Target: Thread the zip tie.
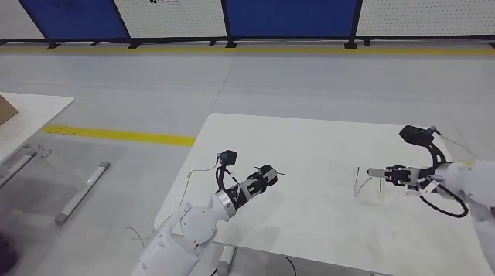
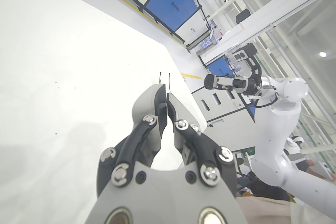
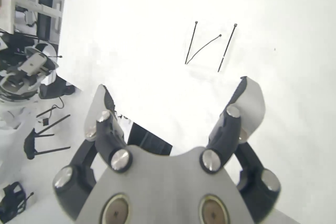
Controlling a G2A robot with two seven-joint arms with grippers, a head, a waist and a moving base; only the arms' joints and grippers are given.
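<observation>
Zip tie (image 2: 169, 83): thin black strip pinched in the left claw, its head end poking out past the tips, over the worktop's left part.
Left claw (image 2: 166, 93): closed tight on that tie.
Loose ties (image 3: 191, 43): three lying flat near the right claw, two meeting at one end.
Right claw (image 3: 173, 82): spread wide, holding nothing.
Worktop (image 1: 309, 144): white.

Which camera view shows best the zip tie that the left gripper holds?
The left wrist view: the zip tie sticks out as thin black strands from the shut left gripper, seen close. The top view gives a tiny dark line at that gripper's tip; the right wrist view, a faint thread far off.
</observation>
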